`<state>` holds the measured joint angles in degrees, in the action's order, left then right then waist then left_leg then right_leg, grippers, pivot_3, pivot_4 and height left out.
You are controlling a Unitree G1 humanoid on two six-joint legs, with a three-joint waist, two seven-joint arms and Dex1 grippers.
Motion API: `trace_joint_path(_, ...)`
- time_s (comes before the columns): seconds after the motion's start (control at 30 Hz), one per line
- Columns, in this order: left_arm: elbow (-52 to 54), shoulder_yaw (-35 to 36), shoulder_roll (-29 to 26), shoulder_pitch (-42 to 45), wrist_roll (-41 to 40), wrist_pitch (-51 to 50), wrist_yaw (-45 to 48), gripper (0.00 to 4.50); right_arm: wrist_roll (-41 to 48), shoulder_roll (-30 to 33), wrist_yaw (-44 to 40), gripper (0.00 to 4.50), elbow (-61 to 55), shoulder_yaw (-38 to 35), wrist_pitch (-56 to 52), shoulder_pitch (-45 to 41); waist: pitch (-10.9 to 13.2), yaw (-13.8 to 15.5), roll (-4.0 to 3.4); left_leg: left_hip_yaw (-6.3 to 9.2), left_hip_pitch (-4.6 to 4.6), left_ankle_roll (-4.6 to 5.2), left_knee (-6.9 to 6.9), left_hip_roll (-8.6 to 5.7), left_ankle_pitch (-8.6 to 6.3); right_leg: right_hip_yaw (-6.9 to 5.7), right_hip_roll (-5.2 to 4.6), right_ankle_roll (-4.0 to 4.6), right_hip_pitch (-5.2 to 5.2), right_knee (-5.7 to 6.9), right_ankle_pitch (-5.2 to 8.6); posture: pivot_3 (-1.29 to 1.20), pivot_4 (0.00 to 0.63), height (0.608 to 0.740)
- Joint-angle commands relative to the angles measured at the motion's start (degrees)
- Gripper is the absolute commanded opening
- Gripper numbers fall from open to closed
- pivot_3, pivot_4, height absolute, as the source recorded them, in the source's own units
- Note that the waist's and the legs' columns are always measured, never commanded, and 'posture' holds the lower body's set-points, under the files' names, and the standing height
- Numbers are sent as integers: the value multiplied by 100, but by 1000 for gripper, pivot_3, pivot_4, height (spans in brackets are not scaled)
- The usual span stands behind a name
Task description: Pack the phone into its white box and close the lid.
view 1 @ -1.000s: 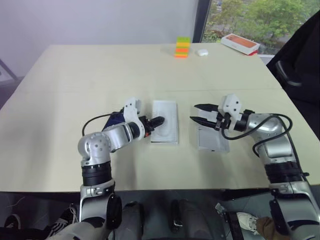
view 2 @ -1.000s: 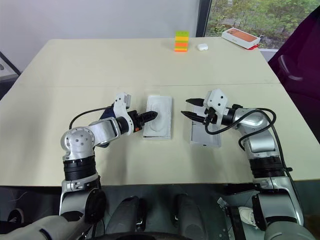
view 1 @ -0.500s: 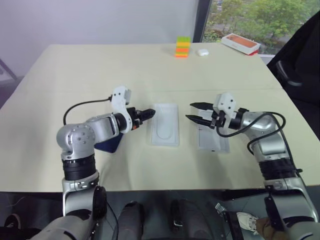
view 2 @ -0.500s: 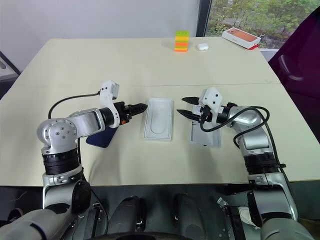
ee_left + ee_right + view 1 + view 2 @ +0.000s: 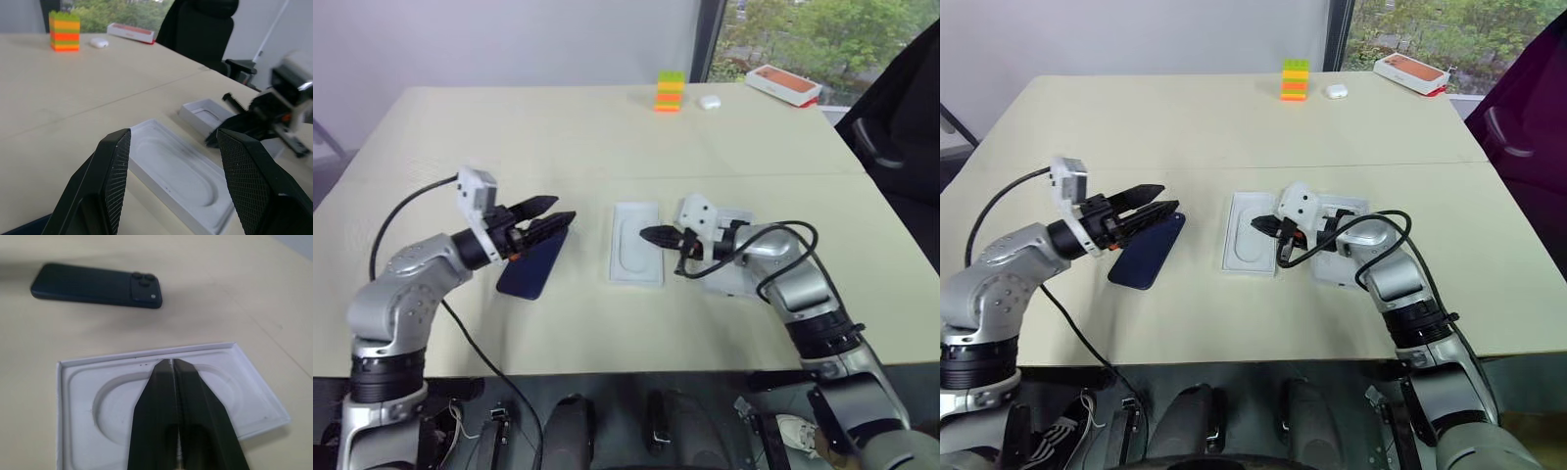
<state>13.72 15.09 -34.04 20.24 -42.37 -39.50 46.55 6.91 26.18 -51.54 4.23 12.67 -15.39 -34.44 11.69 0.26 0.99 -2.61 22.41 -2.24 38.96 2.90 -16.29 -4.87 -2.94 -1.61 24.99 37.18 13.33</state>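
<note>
You are working over a wide cream tabletop (image 5: pixel 607 127). The flat white insert (image 5: pixel 636 243) with its oval recess is lying at the centre, and the white box (image 5: pixel 1344 257) is sitting just to its right, largely hidden under your right arm.

The phone (image 5: pixel 1147 251) is lying flat on the tabletop, left of the insert and apart from it, back up. It is showing as a slim dark navy slab with a glossy back and a camera cluster in one corner. Judging by that finish, it is going to be stiff, fairly light and slippery, and lying flush it is offering little to get under. Pinching it across the two long edges near the middle looks like the safest hold; keep off the lenses.

Your left hand (image 5: pixel 545 212) is hovering over the phone's far end with its fingers spread and nothing between them. Your right hand (image 5: pixel 1267 226) is reaching over the insert's right edge with its fingers (image 5: pixel 172 396) pressed together, gripping nothing.

The phone is not yet in the box.
</note>
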Motion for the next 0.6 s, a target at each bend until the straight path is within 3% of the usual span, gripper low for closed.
trace_joint_path(0.03, 237, 279, -217, -233, -319, 107, 412, 2961, -419, -366, 611, 42, 205, 174, -105, -290, 0, -20, 0, 0, 0, 0, 0, 0, 0, 0, 1, 0, 2, 1, 0, 0, 150, 740)
trace_joint_path(0.4, 449, 210, -340, -675, -330, 224, 434, 2961, -1370, -631, 1063, 42, 676, 808, 131, -371, 0, -53, 0, -2, 9, 1, -6, 2, 0, 5, 2, 0, 13, 1, 0, 0, 150, 740)
trace_joint_path(0.6, 486, 178, -344, -709, -254, 316, 388, 2961, -1807, -452, 771, 42, 841, 1225, 177, -353, -1, -99, 1, 0, 6, 2, -8, 3, -1, 6, 4, 0, 13, 3, 0, 0, 150, 740)
